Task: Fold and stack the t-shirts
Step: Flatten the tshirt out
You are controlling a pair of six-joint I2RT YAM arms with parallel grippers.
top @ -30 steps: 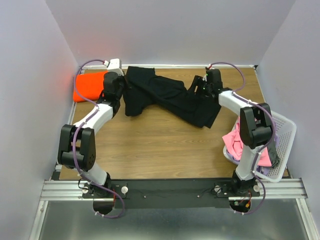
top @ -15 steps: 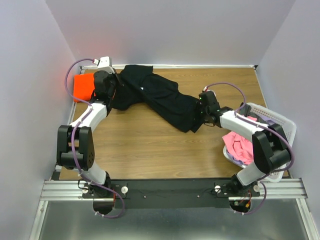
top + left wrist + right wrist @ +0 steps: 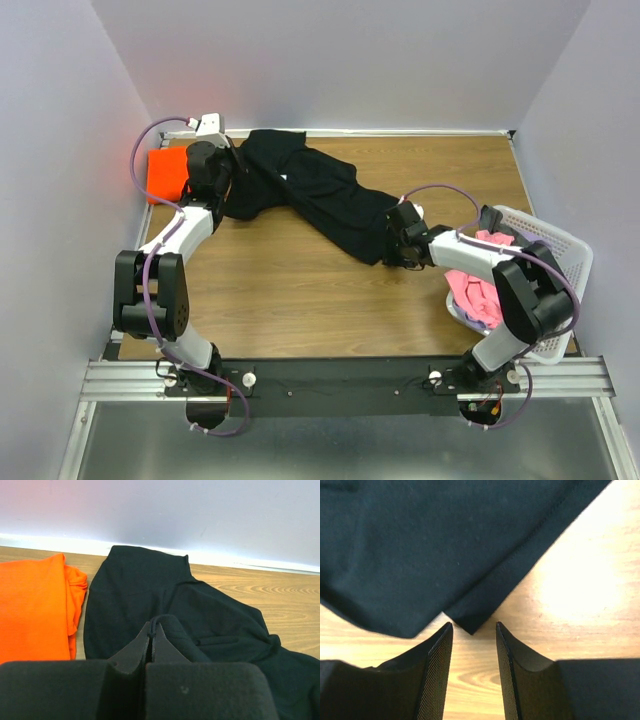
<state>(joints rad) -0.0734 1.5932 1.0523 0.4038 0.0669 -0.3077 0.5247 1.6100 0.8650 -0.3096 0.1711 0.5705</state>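
A black t-shirt [image 3: 320, 195] lies stretched across the back of the table, from the far left to the middle right. My left gripper [image 3: 218, 170] is shut on a fold of the black t-shirt [image 3: 200, 610] near the back wall. My right gripper [image 3: 392, 245] is open, low over the wood, and a corner of the shirt's hem [image 3: 470, 622] lies just ahead of its fingertips [image 3: 446, 630] without being gripped. A folded orange t-shirt [image 3: 165, 172] lies at the far left, also in the left wrist view [image 3: 32, 605].
A white basket [image 3: 565, 265] at the right edge holds pink clothing [image 3: 475, 285] and other garments. Walls close in the left, back and right. Bare wooden table [image 3: 300, 300] lies in front of the shirt.
The right gripper has moved toward me to the shirt's lower corner. The left gripper pulled its end toward the back left, then stayed still.
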